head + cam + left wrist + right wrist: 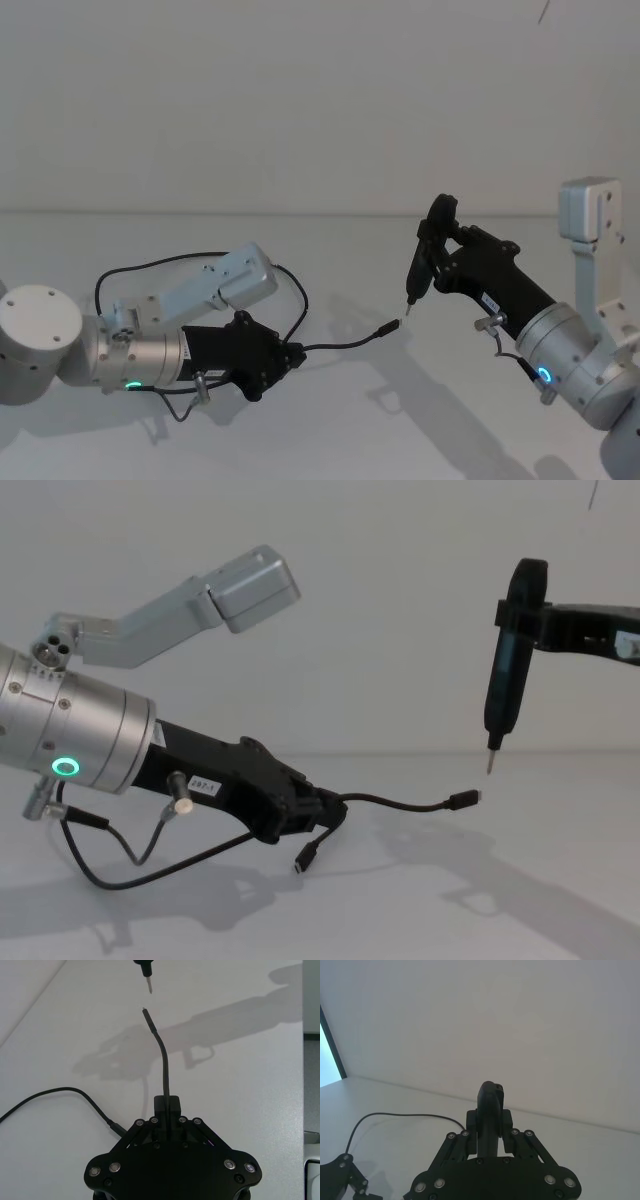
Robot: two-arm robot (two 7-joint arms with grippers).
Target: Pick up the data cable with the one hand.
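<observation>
Left gripper (318, 817) clamps data cable (400, 805); arm reaches forward, low.

Looks like a robotics lab or test bench: bare white table (330, 420) against a plain white wall (300, 100), no household clutter. Two machined silver arms with glowing ring lights, black left gripper (318, 815) clamped on a thin black data cable (400, 804), right gripper (436, 262) gripping a slim pointed tool (503, 680). Strip of window (329, 1050) off to one side
</observation>
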